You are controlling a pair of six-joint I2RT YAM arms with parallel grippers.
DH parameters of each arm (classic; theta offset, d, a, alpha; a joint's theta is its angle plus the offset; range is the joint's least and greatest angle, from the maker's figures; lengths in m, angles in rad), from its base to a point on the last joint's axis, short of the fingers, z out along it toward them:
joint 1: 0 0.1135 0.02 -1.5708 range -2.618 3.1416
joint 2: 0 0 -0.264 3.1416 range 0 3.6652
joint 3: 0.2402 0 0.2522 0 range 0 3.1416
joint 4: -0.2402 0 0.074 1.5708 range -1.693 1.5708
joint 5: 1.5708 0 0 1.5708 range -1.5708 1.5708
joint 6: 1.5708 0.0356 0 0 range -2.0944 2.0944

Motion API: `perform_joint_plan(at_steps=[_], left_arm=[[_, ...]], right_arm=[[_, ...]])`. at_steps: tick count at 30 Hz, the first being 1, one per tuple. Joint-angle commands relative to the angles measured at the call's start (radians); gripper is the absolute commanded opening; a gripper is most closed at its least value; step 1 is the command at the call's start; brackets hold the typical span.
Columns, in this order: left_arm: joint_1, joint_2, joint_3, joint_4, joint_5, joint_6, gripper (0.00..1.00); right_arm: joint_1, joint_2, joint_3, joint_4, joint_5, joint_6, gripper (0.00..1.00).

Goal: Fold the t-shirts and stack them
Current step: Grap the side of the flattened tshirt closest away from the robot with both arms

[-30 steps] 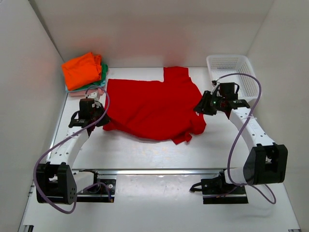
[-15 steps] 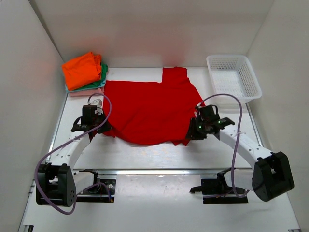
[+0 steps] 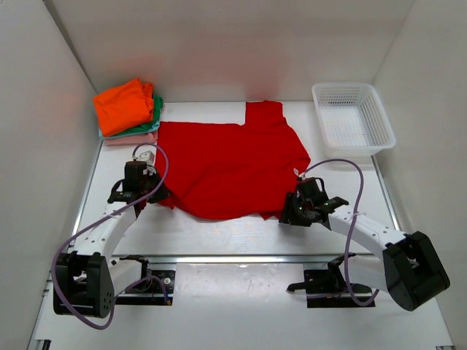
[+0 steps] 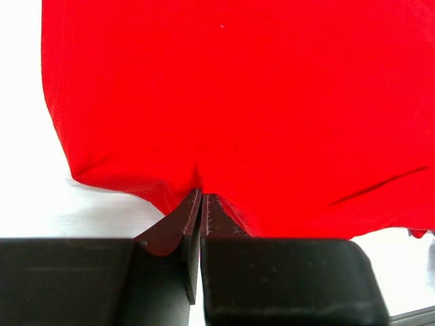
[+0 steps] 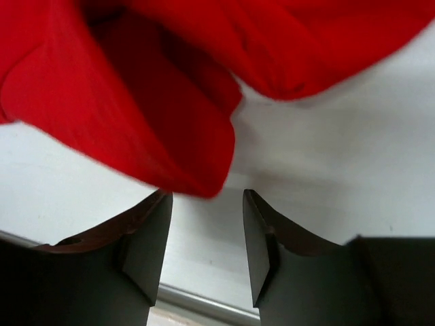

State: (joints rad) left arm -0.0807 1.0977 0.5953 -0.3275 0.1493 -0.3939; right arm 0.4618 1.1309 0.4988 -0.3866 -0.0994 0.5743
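- The red shirt (image 3: 230, 164) lies spread in the middle of the table (image 3: 219, 233). One sleeve points toward the back and the near side edge faces the arms.
- The near right corner is bunched into loose folds. The rest lies fairly flat.
- Left claw (image 4: 200, 200): closed tight on the near left hem corner, and the cloth puckers at the pinch.
- Right claw (image 5: 204, 197): jaws apart at the near right corner. A rolled fold of the near sleeve hangs just in front of one finger, with nothing clamped.
- Handling, our judgement: the cloth is light, thin and limp. It will sag between two holds and keep no shape. It is not fragile, but it may slip out of a shallow pinch.
- Where to hold: we would take the hem corners or the shoulder seams, where doubled cloth gives more bite, and catch both layers.
- Surface: white and smooth. We expect the shirt to slide easily when dragged, with wrinkles travelling along.
- Room: white walls (image 3: 219, 44) stand on three sides.
- Back left, a folded stack sits just beside the red shirt: orange shirt (image 3: 122, 106) over green shirt (image 3: 156, 109) and pink shirt (image 3: 135, 137).
- The basket (image 3: 383, 124) stands back right, apart from the cloth.
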Motion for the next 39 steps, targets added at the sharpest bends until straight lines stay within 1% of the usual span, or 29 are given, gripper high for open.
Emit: perform_joint_plan(at_steps=[1,4,8,11,12,13,14,15,19,20,22,24,27,29,34,37,39], left_arm=[[-0.005,-0.036,-0.017,0.031,0.013,-0.003,0.13],[-0.007,-0.038,-0.017,0.028,0.013,-0.010,0.13],[0.002,-0.041,-0.018,0.033,0.019,-0.016,0.13],[-0.005,-0.047,-0.025,0.038,0.015,-0.022,0.13],[-0.004,-0.044,-0.026,0.039,0.015,-0.022,0.13],[-0.004,-0.051,-0.026,0.041,0.019,-0.019,0.12],[-0.007,-0.052,-0.035,0.035,0.015,-0.025,0.13],[-0.007,-0.056,-0.029,0.039,0.015,-0.022,0.12],[-0.010,-0.055,-0.028,0.033,0.016,-0.028,0.13],[-0.004,-0.059,-0.028,0.038,0.016,-0.031,0.13],[-0.008,-0.061,-0.032,0.038,0.021,-0.030,0.13],[-0.011,-0.067,-0.034,0.042,0.026,-0.039,0.13],[-0.011,-0.081,-0.035,0.033,0.032,-0.039,0.13],[-0.005,-0.085,-0.032,0.025,0.032,-0.036,0.13],[-0.001,-0.085,-0.029,0.016,0.024,-0.034,0.13],[-0.010,-0.088,-0.029,0.016,0.026,-0.034,0.13],[-0.011,-0.088,-0.026,0.009,0.023,-0.031,0.13]], right_arm=[[0.020,0.059,0.021,0.123,0.041,-0.010,0.44],[0.046,0.116,0.043,0.135,0.050,-0.016,0.46],[0.074,0.161,0.046,0.155,0.072,-0.013,0.45],[0.081,0.174,0.037,0.167,0.079,-0.010,0.32],[0.086,0.182,0.026,0.166,0.081,-0.011,0.31],[0.086,0.185,0.027,0.175,0.082,-0.013,0.19],[0.089,0.191,0.026,0.173,0.093,-0.007,0.13],[0.084,0.181,0.026,0.160,0.096,-0.011,0.00],[0.112,0.115,0.038,0.056,0.095,0.018,0.00],[0.130,0.062,0.035,0.023,0.098,0.057,0.00],[0.153,0.021,0.023,-0.029,0.093,0.079,0.00],[0.173,-0.052,0.020,-0.079,0.050,0.114,0.00],[0.172,-0.138,0.015,-0.107,-0.071,0.115,0.01],[0.153,-0.177,0.004,-0.115,-0.178,0.098,0.01],[0.124,-0.221,0.006,-0.176,-0.295,0.048,0.00],[0.143,-0.270,0.003,-0.173,-0.341,0.051,0.00],[0.138,-0.299,-0.009,-0.155,-0.426,0.055,0.00]])
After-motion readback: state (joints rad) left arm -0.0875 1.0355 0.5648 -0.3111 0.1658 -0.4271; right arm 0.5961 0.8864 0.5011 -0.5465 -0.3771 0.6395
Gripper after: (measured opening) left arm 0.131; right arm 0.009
